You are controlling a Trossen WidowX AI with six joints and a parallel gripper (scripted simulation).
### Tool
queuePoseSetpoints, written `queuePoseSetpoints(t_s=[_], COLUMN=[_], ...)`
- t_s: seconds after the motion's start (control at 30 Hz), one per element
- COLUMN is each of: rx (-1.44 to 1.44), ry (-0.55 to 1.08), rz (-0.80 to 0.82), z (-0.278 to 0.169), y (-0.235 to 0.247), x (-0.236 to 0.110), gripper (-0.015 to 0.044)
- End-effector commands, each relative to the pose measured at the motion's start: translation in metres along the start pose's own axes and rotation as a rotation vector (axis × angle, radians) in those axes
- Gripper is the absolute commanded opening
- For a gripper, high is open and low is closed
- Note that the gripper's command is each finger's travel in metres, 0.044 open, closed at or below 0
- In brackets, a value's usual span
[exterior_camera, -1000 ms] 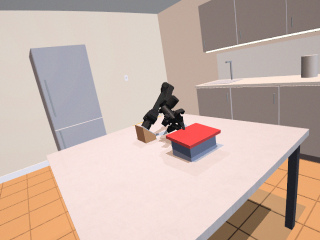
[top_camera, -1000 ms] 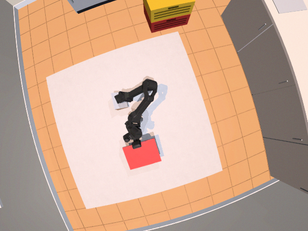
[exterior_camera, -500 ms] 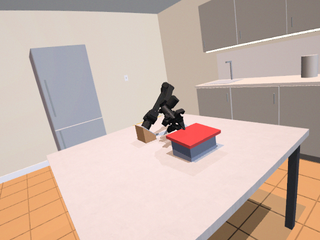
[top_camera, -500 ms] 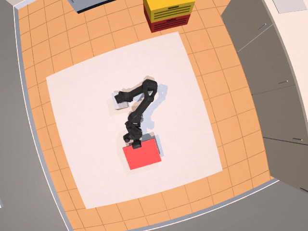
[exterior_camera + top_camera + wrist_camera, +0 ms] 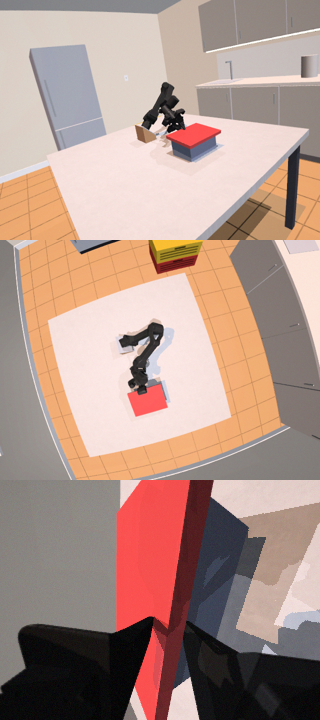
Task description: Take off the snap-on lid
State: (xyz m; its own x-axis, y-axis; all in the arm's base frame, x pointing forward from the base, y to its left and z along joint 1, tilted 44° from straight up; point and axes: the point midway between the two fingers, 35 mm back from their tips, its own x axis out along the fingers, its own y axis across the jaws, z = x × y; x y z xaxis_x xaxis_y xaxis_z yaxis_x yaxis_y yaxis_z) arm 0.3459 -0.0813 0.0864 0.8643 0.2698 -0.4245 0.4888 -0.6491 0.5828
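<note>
Tool [image 5: 180, 126] pinching edge of red lid [image 5: 194, 135]. Lid sits above the grey-blue storage box [image 5: 195, 149], still seated on it; box stands mid-bench [image 5: 129, 196], well clear of all edges.

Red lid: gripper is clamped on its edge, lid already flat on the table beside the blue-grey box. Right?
Not quite. The gripper is clamped on the red lid's edge, but the lid is not on the table; the exterior view shows it over the blue-grey box, lying level.
</note>
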Motion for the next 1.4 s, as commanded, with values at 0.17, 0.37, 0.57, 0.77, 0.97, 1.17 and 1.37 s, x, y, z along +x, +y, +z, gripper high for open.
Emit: queuePoseSetpoints(t_s=[0.17,0.37,0.57,0.77,0.97,1.17,1.37], rx=[0.003,0.003,0.003,0.002,0.002,0.001,0.001], ry=[0.0,0.0,0.0,-0.002,-0.003,-0.003,-0.003], rz=[0.0,0.0,0.0,0.004,0.004,0.004,0.004], z=[0.0,0.0,0.0,0.0,0.0,0.0,0.0], y=[0.001,0.001,0.001,0.003,0.01,0.017,0.024], x=[0.001,0.001,0.002,-0.001,-0.006,-0.01,-0.013], gripper=[0.0,0.0,0.0,0.0,0.0,0.0,0.0])
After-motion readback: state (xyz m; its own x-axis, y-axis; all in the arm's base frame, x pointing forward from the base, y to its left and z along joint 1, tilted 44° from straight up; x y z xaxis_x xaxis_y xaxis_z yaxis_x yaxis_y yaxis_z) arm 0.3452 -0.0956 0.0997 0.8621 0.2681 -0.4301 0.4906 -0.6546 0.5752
